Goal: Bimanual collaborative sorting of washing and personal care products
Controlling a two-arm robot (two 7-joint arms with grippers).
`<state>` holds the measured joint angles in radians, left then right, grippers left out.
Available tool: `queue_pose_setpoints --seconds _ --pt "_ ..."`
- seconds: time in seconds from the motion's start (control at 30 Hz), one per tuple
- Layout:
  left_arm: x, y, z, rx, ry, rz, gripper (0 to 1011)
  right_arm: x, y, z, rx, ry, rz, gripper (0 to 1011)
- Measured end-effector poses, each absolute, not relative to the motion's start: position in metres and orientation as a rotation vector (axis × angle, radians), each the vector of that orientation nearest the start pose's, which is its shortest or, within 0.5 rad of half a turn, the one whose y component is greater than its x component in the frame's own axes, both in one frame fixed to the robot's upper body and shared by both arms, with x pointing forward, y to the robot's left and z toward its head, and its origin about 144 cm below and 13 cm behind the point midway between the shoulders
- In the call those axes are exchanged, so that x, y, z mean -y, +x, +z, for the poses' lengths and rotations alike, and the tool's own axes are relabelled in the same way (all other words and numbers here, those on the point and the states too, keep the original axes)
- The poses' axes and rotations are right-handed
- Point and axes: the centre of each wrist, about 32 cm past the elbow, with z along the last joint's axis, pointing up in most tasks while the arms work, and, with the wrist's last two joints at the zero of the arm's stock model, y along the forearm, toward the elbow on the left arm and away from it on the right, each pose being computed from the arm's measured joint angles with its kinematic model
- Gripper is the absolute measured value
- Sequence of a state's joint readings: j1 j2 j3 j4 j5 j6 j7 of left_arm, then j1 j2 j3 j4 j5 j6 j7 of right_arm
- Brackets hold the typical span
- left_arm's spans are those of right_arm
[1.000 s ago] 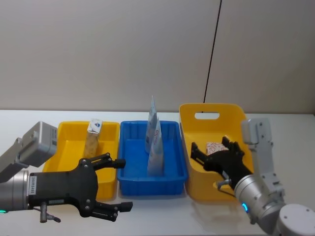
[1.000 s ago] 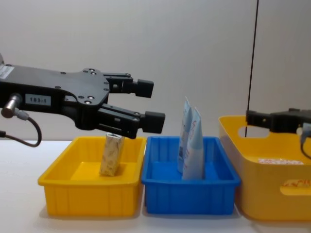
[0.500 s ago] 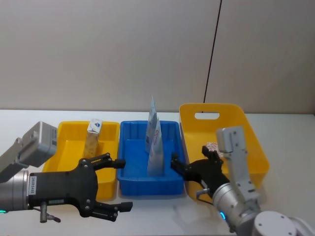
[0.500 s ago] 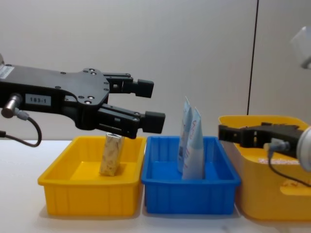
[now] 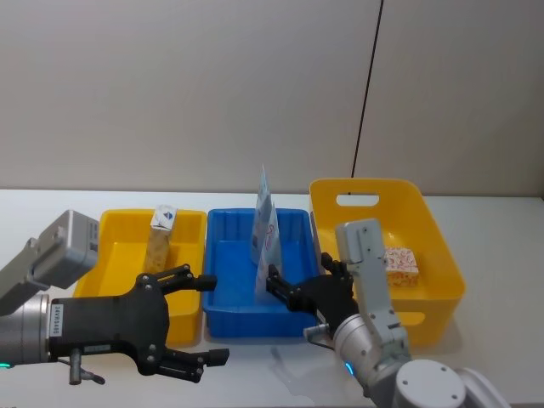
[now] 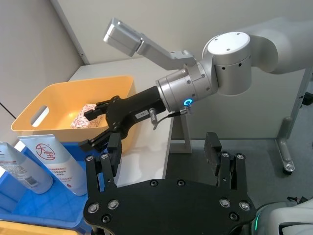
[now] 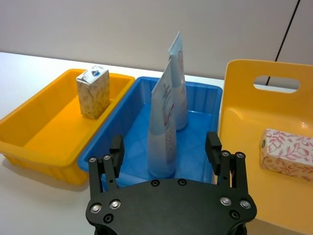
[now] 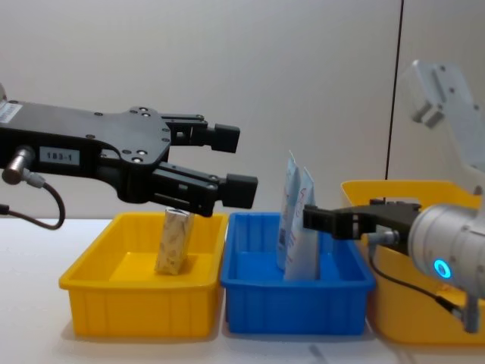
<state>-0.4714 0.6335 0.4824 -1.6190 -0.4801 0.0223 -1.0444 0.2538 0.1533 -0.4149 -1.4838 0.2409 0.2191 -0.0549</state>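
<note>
Two pale blue-white squeeze tubes stand upright in the blue bin. A beige-patterned carton stands in the left yellow bin. Inside the right yellow basket lies a white carton with red floral print. My right gripper hangs open at the blue bin's front, level with the nearer tube and holding nothing. My left gripper is open and empty in front of the left yellow bin.
The three containers stand in a row on a white table, close together. A plain grey wall rises behind them. Bare tabletop lies along the front edge, below both arms.
My right gripper has swung left from over the yellow basket to the front of the blue bin. The floral carton stays in the basket. The left arm has not moved.
</note>
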Motion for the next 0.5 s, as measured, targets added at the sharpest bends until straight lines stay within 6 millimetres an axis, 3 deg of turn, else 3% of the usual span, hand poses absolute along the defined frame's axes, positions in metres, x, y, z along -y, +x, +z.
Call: queue_pose_setpoints --seconds 0.5 --pt "-0.273 0.535 1.289 0.280 0.173 0.134 1001 0.132 0.515 1.179 -0.071 -0.125 -1.231 1004"
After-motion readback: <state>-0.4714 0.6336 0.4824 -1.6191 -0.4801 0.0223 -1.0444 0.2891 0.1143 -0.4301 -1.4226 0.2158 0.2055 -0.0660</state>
